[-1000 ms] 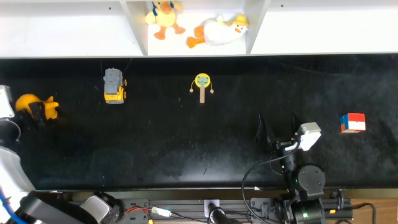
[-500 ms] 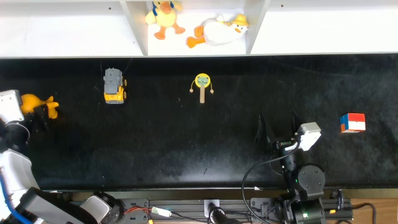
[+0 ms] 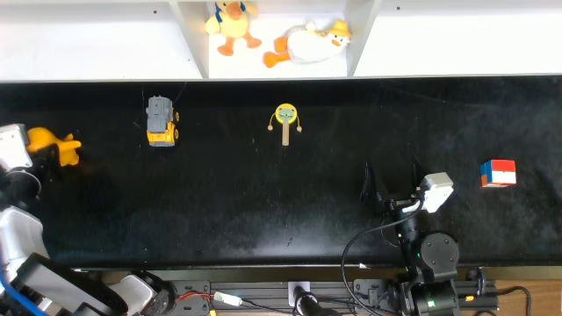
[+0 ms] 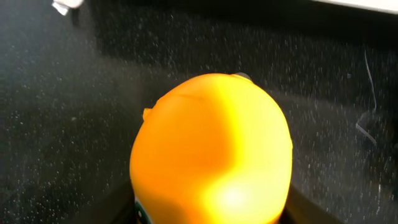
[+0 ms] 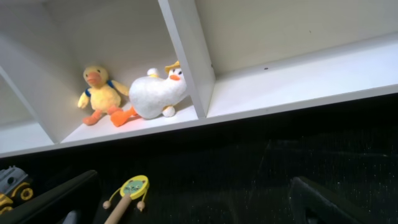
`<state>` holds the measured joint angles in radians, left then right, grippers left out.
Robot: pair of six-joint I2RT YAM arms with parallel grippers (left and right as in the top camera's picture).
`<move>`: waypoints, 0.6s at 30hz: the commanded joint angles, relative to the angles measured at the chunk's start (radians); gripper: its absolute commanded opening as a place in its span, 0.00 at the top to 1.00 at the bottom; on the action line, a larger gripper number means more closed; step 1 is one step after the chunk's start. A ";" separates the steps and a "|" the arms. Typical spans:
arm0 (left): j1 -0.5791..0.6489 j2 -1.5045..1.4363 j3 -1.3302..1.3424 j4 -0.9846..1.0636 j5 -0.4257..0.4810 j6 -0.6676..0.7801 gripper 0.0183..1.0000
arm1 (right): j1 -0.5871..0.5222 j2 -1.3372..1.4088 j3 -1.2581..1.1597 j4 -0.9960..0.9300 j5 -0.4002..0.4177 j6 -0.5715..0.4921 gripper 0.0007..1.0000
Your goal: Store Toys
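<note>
An orange rounded toy (image 3: 41, 139) is at the far left of the black table, and my left gripper (image 3: 56, 154) is shut on it. In the left wrist view the orange toy (image 4: 211, 155) bulges up between the dark fingers. A yellow and grey toy truck (image 3: 161, 120) and a small rattle drum on a stick (image 3: 285, 120) lie near the back of the table. A coloured cube (image 3: 498, 173) sits at the right. My right gripper (image 3: 391, 184) stands open over bare table at front right, its fingers (image 5: 56, 196) apart with nothing between them.
A white shelf unit (image 3: 281, 70) runs along the back edge. Its middle compartment holds a yellow duck plush (image 3: 232, 22) and a white duck plush (image 3: 309, 42); both also show in the right wrist view (image 5: 99, 93). The side compartments (image 5: 298, 43) are bare.
My left arm has shifted a little and the orange toy in its gripper sits slightly farther up the top view. The right arm has not moved.
</note>
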<state>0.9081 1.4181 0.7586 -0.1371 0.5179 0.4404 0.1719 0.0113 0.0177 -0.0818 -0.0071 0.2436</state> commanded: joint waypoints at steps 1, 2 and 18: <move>0.007 -0.005 -0.004 0.014 0.047 -0.034 0.58 | 0.004 -0.007 -0.013 0.005 0.008 0.007 0.01; 0.007 -0.010 -0.004 0.024 0.047 -0.060 0.60 | 0.004 -0.007 -0.013 0.005 0.008 0.007 0.00; -0.119 -0.139 0.165 0.043 0.005 -0.297 0.77 | 0.004 -0.007 -0.013 0.005 0.008 0.007 0.00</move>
<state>0.8402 1.2949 0.8818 -0.1047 0.5377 0.1883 0.1719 0.0113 0.0177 -0.0818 -0.0074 0.2436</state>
